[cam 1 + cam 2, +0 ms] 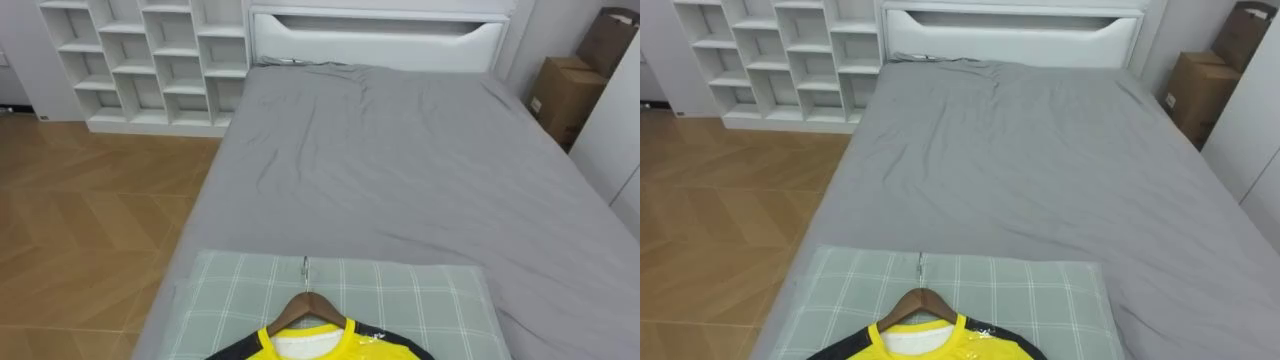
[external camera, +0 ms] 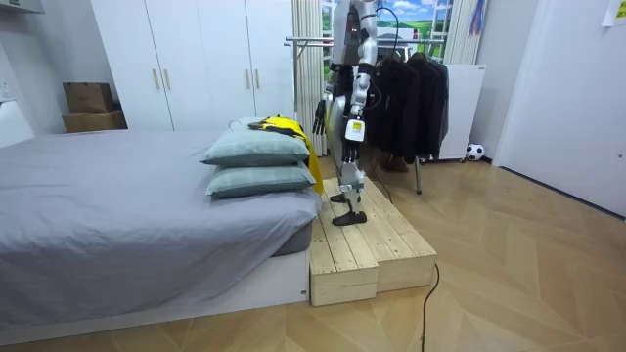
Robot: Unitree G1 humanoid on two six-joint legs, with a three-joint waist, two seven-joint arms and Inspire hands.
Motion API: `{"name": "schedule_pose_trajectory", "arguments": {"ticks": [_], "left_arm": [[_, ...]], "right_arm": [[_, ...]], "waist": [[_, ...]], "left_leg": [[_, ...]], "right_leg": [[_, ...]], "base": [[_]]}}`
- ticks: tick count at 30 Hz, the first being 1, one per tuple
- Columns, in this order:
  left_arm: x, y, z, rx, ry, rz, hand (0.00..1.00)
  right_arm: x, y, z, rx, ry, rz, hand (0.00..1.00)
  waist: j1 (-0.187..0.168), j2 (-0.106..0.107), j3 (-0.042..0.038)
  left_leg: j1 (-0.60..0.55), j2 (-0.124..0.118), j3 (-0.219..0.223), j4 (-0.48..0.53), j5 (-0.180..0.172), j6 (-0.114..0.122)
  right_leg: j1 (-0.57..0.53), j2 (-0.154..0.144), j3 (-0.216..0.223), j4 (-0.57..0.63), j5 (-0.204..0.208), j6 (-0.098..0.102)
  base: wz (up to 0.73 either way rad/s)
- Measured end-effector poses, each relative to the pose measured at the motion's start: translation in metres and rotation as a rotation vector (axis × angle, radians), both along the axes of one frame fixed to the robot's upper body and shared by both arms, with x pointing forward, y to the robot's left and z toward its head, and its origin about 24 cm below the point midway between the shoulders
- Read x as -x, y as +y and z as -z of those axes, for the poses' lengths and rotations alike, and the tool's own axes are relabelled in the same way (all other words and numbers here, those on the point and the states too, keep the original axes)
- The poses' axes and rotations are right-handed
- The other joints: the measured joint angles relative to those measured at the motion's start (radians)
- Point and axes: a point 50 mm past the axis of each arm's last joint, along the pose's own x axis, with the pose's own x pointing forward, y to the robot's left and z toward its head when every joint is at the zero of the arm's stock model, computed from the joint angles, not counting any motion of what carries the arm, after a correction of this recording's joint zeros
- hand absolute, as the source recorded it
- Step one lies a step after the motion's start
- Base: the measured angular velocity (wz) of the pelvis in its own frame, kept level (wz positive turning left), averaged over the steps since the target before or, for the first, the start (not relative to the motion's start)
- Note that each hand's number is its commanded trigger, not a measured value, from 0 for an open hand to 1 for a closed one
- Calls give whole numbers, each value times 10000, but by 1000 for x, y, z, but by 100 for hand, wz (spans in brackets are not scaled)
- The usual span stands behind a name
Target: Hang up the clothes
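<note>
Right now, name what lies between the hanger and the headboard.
Past the hanger: plaid pillow, then bare grey sheet to the headboard, per left eye view.

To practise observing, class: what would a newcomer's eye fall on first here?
A bright yellow shirt on a wooden hanger lies on a checked pillow at the near end of the grey bed. In the room view, a rack of dark clothes stands behind the robot.

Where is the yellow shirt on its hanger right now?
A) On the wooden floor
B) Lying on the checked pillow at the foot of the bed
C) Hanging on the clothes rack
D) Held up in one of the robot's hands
B: the yellow shirt, on its wooden hanger, lies flat on the checked pillow on the grey bed.
</note>
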Motion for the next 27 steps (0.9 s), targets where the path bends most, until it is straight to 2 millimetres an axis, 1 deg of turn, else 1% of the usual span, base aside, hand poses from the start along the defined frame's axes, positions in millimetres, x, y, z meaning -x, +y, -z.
{"name": "schedule_pose_trajectory", "arguments": {"ticks": [7, 13, 18, 21, 27], "left_arm": [[-2, 0, 0, -31, 57, 173, 0], [-1, -2, 0, -61, 73, 175, 0], [-1, -2, 0, -59, 76, 193, 0], [-2, -3, 1, -44, 92, 349, 0], [-2, -3, 1, -69, 123, 352, 0]], "right_arm": [[0, 0, 0, 23, -6, -24, 0], [-1, -1, 0, 158, -12, 0, 0], [-1, -1, 0, 184, -63, -5, 0], [-2, -2, 0, 197, -96, -7, 0], [-2, -2, 0, 214, -90, -2, 0]], "waist": [[13, 58, -20], [7, 141, -5], [-21, 175, 4], [-23, 199, 27], [-19, 208, 26]], "left_leg": [[-6, 2, 1, 29, 0, 0], [-2, 7, 9, 35, 0, -1], [-17, 7, -5, 34, -1, -2], [-36, 7, -9, 33, -2, -3], [-23, 7, -5, 12, -2, -3]], "right_leg": [[5, 4, 27, -1, 0, 0], [6, 6, 28, -6, 0, -1], [4, 9, 27, -6, 0, -1], [-12, 9, 21, -6, 0, -1], [-17, 8, 10, -12, 0, -1]], "base": [[0], [0], [0], [0], [0]]}}
